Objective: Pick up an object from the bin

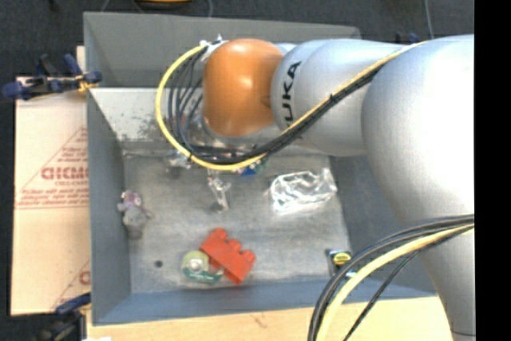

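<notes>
**Gripper hanging low over bare floor, nothing taken yet**

The arm point(383, 108) is reaching in from the right, with its orange cover point(239, 88) sitting over the far half of the bin point(108, 196); the gripper point(217, 198) is hanging below it, close to the floor, over a bare patch near the middle; whether it is released or clenched I cannot tell, since the tip is too small and partly lost against the grey; nothing is showing in its grip.

By my reading, the pick is sitting at the approach step, with no object chosen for certain. The nearest candidate is lying just to the gripper's right: a crumpled clear wrapper point(302, 189), shiny, flat and creased, resting on the floor toward the right wall. Nearer the front wall, a red toy brick point(229, 254) is lying tilted, touching a round greenish thing point(196, 266) at its left. A small purplish figure point(132, 208) is standing apart by the left wall, and a small yellow-and-black thing point(339, 257) is lying in the front right corner.

The next move is probably calling for a sideways shift over one of these before closing; the wrapper is likely giving a thin, slippery hold, while the brick is offering firmer edges.
</notes>
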Tool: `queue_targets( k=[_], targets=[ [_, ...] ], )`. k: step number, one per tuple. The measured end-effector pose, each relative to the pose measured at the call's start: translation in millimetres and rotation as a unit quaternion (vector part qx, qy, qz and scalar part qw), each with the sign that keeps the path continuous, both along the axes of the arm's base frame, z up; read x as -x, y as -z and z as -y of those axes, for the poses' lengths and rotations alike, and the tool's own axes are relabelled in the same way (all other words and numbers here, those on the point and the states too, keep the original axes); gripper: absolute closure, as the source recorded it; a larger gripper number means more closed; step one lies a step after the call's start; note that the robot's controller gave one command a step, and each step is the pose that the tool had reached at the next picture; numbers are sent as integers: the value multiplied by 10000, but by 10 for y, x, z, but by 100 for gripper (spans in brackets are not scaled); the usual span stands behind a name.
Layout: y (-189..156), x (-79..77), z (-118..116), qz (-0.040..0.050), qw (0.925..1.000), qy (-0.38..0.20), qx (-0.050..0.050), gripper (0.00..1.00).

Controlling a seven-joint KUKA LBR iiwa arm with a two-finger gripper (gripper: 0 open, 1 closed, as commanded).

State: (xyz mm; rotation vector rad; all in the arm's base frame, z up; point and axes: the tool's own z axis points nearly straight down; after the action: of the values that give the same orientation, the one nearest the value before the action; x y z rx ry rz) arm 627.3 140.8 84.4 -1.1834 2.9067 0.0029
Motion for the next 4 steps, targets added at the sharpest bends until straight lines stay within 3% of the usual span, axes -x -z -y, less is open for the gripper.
queue_targets(
  k=[1, 2, 3, 4],
  targets=[
    [-227, 299, -893, 22, 9980, -628, -12, 0],
    [130, 215, -942, 13, 9998, -223, 17, 0],
    [121, 219, -955, 8, 9998, -213, 1, 100],
    [-1134, 237, -949, 54, 9992, -386, -4, 100]
  ],
)
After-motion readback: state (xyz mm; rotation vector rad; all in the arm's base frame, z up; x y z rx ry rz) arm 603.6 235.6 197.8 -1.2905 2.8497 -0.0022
